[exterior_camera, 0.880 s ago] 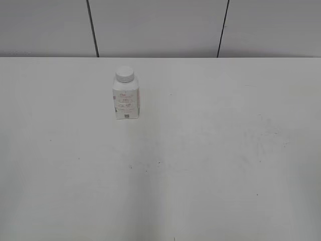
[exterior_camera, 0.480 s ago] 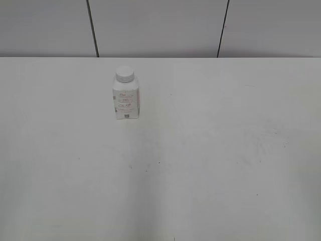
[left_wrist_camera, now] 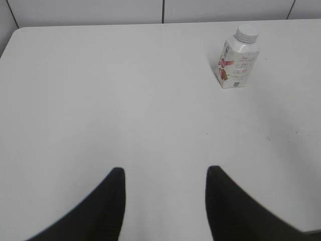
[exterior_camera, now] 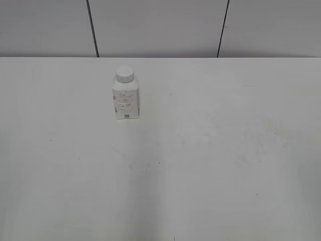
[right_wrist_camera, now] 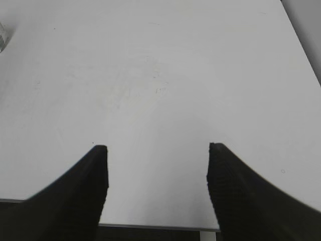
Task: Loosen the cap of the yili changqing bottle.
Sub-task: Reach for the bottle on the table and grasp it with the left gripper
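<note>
The yili changqing bottle [exterior_camera: 125,100] stands upright on the white table, left of centre and toward the back, with its white cap [exterior_camera: 124,74] on top. In the left wrist view the bottle [left_wrist_camera: 238,65] is far ahead to the right, its cap [left_wrist_camera: 247,33] on. My left gripper [left_wrist_camera: 164,173] is open and empty, well short of the bottle. My right gripper [right_wrist_camera: 156,149] is open and empty near the table's front edge. A sliver of the bottle [right_wrist_camera: 2,35] shows at the far left edge of the right wrist view. Neither gripper shows in the exterior view.
The white table [exterior_camera: 210,165] has faint scuffs and specks. A grey panelled wall [exterior_camera: 160,25] stands behind its back edge. The table's front edge [right_wrist_camera: 150,225] lies just under my right gripper.
</note>
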